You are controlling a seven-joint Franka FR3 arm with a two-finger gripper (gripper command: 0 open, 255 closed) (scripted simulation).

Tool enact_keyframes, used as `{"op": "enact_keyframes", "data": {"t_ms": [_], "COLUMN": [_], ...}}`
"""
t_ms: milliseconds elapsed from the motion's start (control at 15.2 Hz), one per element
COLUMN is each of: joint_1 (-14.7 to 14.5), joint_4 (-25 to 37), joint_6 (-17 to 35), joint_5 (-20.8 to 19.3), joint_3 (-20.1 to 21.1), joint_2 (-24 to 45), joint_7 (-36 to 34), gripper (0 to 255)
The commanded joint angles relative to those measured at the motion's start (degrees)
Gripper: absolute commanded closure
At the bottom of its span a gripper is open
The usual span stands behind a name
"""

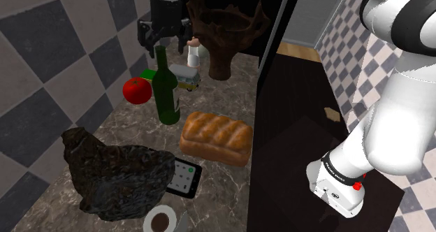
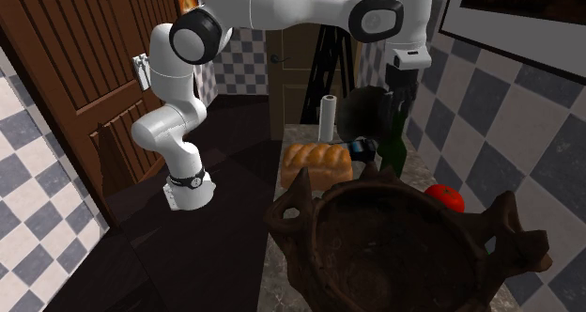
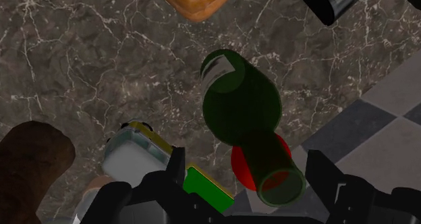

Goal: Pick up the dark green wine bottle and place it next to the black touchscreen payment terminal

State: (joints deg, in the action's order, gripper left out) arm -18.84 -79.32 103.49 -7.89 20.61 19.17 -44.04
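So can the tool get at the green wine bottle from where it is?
Probably yes: the open tool hangs right above the bottle, its neck between the fingers, nothing in between.

The white arm (image 2: 272,0) rises from its base at the second exterior view's left, folds at a dark joint, then runs level across to the right, where the wrist turns straight down. In the shoulder view the black tool (image 1: 165,45) hangs upright at the top, left of centre, pointing downward. Its two fingers (image 3: 177,165) stand wide apart.
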Motion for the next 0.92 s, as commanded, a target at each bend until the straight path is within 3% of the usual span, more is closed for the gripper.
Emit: {"op": "enact_keyframes", "data": {"t_ms": [0, 330, 858], "joint_1": [0.0, -0.72, -0.72], "joint_4": [0.0, 7.95, 7.95], "joint_6": [0.0, -7.52, -7.52], "joint_5": [0.0, -0.11, -0.11], "joint_3": [0.0, 0.18, 0.18], "joint_2": [0.0, 0.41, 0.41], "joint_7": [0.0, 0.19, 0.19], "gripper": [0, 0, 0]}}
